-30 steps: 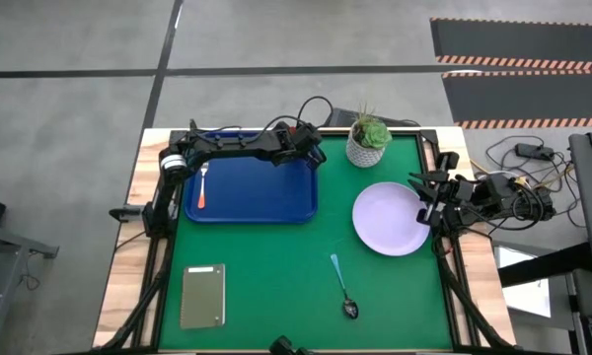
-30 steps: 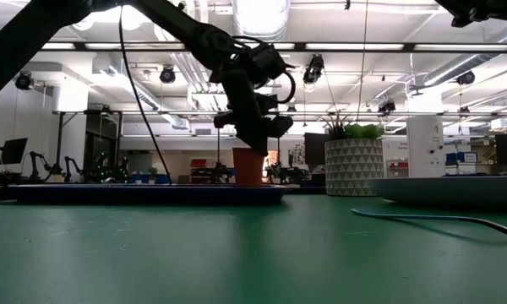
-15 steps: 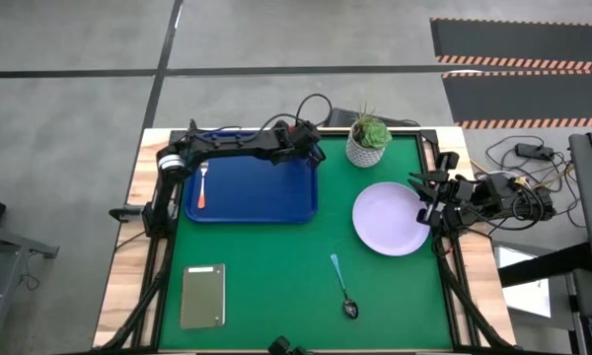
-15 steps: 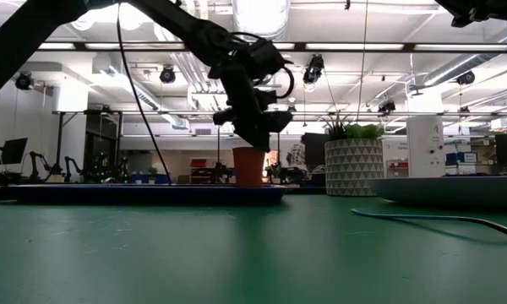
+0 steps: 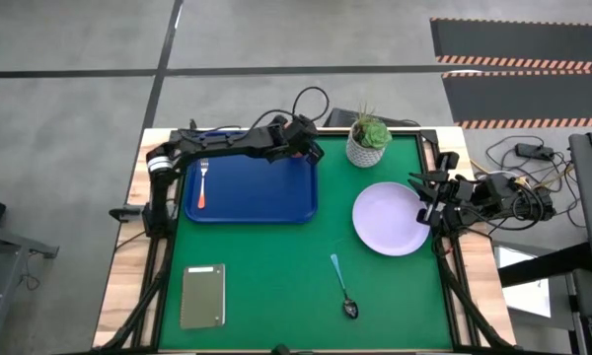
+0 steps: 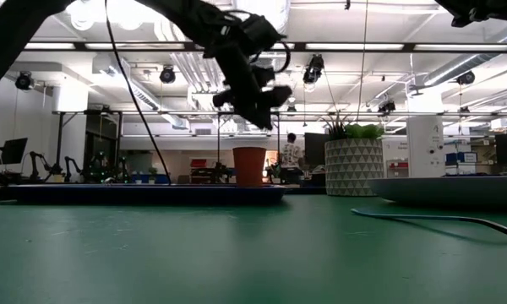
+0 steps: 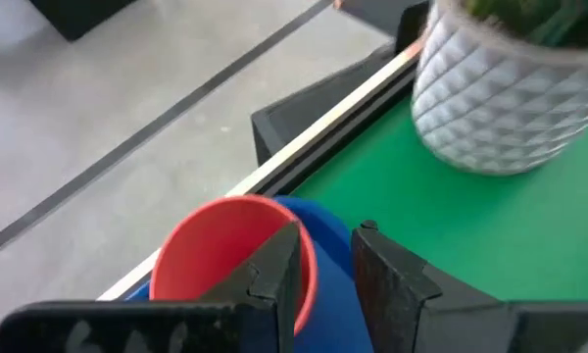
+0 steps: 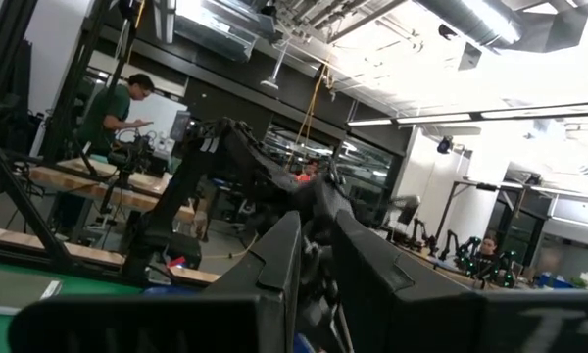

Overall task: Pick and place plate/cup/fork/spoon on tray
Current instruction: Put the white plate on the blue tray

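The orange-red cup (image 6: 249, 165) stands upright on its base in the far right corner of the dark blue tray (image 5: 257, 197); it also shows in the left wrist view (image 7: 225, 250). My left gripper (image 6: 262, 118) hangs above the cup, clear of it, its fingers (image 7: 279, 270) a narrow gap apart. The fork (image 5: 202, 184) lies flat in the tray's left part. The lavender plate (image 5: 390, 219) and the blue-handled spoon (image 5: 341, 286) lie on the green mat. My right gripper (image 5: 424, 202) waits slightly open at the plate's right edge.
A white pot with a green plant (image 5: 368, 143) stands just right of the tray's far right corner, close to my left gripper. A grey-green slab (image 5: 202, 296) lies near the table's near left corner. A person shows in the room behind.
My left gripper has gone straight up from the cup's rim and now hangs clear above it. The cup has stayed upright on the tray.
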Tool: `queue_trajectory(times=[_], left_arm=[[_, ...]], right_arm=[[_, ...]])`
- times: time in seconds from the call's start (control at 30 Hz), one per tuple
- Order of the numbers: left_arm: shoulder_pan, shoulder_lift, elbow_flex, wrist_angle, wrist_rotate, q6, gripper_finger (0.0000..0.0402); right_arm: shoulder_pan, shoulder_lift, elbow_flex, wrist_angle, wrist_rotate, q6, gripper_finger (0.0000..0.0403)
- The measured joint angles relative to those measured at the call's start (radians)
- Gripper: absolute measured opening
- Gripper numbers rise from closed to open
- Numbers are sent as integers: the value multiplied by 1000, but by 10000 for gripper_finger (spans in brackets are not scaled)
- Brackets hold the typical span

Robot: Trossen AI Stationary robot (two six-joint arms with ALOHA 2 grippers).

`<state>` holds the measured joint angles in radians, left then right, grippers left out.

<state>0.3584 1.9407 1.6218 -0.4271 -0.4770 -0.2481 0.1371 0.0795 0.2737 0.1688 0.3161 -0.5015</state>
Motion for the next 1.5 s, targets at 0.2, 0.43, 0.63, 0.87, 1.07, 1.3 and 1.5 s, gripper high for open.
queue_trajectory(times=[0.2, 0.43, 0.63, 0.87, 1.07, 1.3, 1.5], left_arm=[[-69, -72, -7, -2, 2, 28, 76], [-182, -96, -8, -9, 12, 49, 75], [-279, -103, -12, -19, 170, 130, 75], [-372, -163, -34, -30, 240, 203, 75], [-474, -274, -160, 75, 238, 251, 75], [-567, -471, -428, 338, 235, 384, 75], [-564, -658, -636, 454, 225, 422, 75]], right_arm=[[0, 0, 0, -1, 0, -1, 52], [0, 0, 0, 0, 0, 3, 52], [0, 0, 0, 0, 0, 18, 52], [0, 8, 0, -1, -1, 45, 52], [0, 76, 51, -50, -16, 138, 52], [0, 229, 91, -57, -109, 247, 52], [2, 399, 119, -55, -115, 422, 52]])
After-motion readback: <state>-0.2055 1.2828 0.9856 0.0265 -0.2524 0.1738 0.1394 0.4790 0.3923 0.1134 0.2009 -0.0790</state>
